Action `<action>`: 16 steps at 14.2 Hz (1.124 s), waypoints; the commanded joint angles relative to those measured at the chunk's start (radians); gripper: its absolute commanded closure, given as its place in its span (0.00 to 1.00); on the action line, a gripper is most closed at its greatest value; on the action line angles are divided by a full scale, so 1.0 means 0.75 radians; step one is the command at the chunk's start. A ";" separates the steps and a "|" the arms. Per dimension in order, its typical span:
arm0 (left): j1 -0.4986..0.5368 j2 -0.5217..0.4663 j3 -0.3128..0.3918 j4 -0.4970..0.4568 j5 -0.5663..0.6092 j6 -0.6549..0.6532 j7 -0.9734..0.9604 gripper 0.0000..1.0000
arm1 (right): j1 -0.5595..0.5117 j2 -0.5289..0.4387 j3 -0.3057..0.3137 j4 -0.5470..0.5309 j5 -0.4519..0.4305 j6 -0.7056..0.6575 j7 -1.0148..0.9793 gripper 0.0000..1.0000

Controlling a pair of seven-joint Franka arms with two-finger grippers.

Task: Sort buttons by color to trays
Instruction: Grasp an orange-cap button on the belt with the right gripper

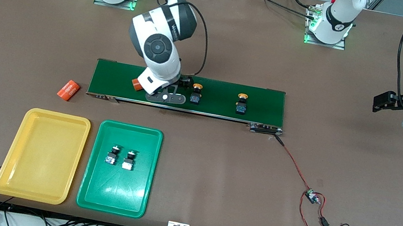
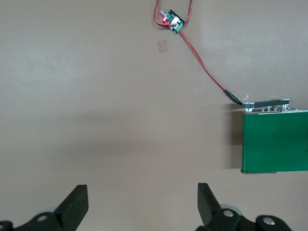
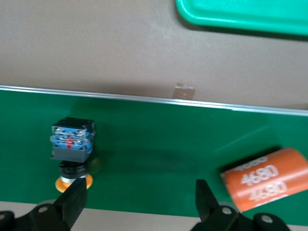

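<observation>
Table [image 1: 236, 53]: brown surface carrying everything below.

Conveyor belt [image 1: 260, 104]: long, dark green, lying mid-table between the arm bases and the trays. A red-and-black wire [image 1: 295, 163] runs from its corner at the left arm's end to a small circuit board [image 1: 311, 196] nearer the front camera.

Right arm: reaches down over the belt. Right gripper [image 3: 139, 202] sits low over the belt with fingers spread wide, holding nothing, between 1 yellow-capped button and 1 orange cylinder.

Left arm: waits above bare table off the belt's end. Left gripper [image 2: 142, 204] has its fingers spread apart, empty.

Yellow tray [image 1: 7, 170]: 1 item, nearer the front camera than the belt, toward the right arm's end of the table. No buttons in it.

Green tray [image 1: 90, 192]: 1 item, just beside the yellow tray, toward the left arm's end.

Orange cylinders, white print: 1 on the belt [image 3: 264, 178] beside the right gripper; 1 on the table [image 1: 68, 89] just off the belt's end nearest the right arm.

Yellow-capped buttons: 2, both on the belt, well apart. 1 [image 1: 196, 93] just beside the right gripper; 1 [image 1: 242, 103] farther toward the left arm's end.

Green-capped buttons: 2, in the green tray, side by side. 1 [image 1: 112, 154]; 1 [image 1: 129, 160].
</observation>
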 commanded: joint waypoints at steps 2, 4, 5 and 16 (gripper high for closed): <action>-0.010 -0.002 0.009 0.011 -0.019 -0.046 0.023 0.00 | 0.030 0.074 -0.014 0.084 0.017 -0.006 0.096 0.00; -0.014 0.001 0.009 0.013 -0.019 -0.042 0.021 0.00 | 0.032 0.099 -0.012 0.088 0.014 0.004 0.114 0.00; -0.018 -0.001 -0.006 0.013 -0.017 -0.044 0.013 0.00 | 0.038 0.103 -0.012 0.086 0.017 0.025 0.116 0.00; -0.008 0.001 -0.053 0.013 -0.001 -0.042 0.007 0.00 | 0.046 0.171 -0.012 0.088 0.017 0.068 0.214 0.00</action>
